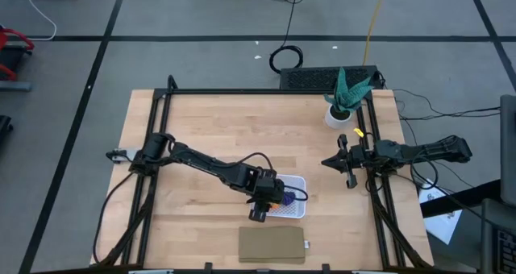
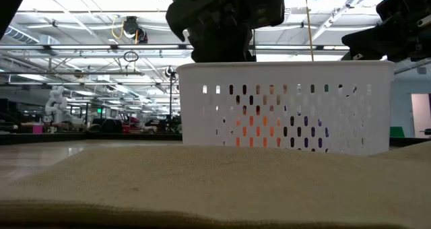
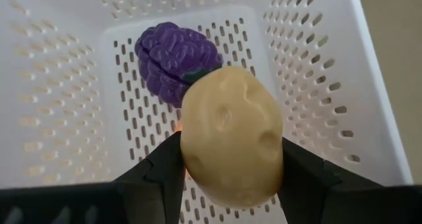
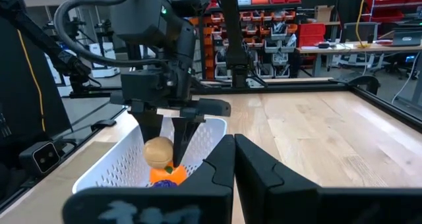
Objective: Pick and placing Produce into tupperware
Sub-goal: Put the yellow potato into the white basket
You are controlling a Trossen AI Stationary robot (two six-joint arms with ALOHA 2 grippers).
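The tupperware [image 1: 295, 210] is a white perforated basket near the table's near edge, seen close in the low view [image 2: 283, 104]. My left gripper [image 1: 266, 200] hangs over it, pointing down, shut on the tan-brown oval piece [image 3: 231, 135]. The lumpy dark purple piece [image 3: 177, 60] lies on the basket's floor. The round orange piece [image 4: 165, 176] lies under the tan one, mostly hidden. My right gripper [image 4: 233, 151] waits shut over the table's right side [image 1: 329, 162], touching nothing. My left gripper pinches the tan-brown oval piece between its two fingers [image 3: 161, 174], one on each of its opposite sides [image 3: 191, 151]. It comes from above, pointing down. The piece sits at the fingers' free ends [image 4: 159, 150], lifted clear of the basket's floor, above the orange piece.
A flat brown rectangle [image 1: 272, 244] lies just near of the basket, filling the low view's foreground [image 2: 202, 182]. A green potted plant [image 1: 345, 97] stands at the far right corner. Bare wood spreads across the table's far and left parts.
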